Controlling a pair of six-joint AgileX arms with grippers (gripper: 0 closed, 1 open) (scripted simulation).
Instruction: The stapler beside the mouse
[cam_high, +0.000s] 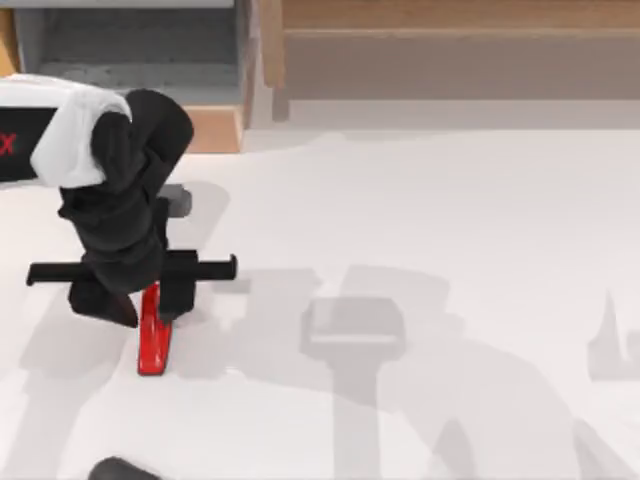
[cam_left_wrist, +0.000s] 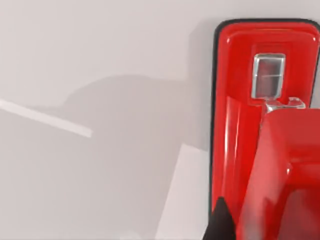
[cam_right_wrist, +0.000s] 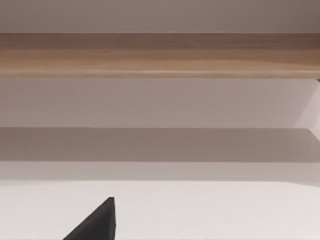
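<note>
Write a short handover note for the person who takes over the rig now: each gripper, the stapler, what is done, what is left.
Left gripper: down at the table's left side, over the far end of the red stapler, one fingertip beside it. A firm grip cannot be confirmed.
Right gripper: parked; one fingertip shows above the table.
Done: approach to the stapler.
Left: secure it, carry it, set it beside the mouse.

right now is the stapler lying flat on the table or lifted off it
Cannot tell. In the top view the stapler pokes out beneath the left tool, but no contact or gap is visible under it.
</note>
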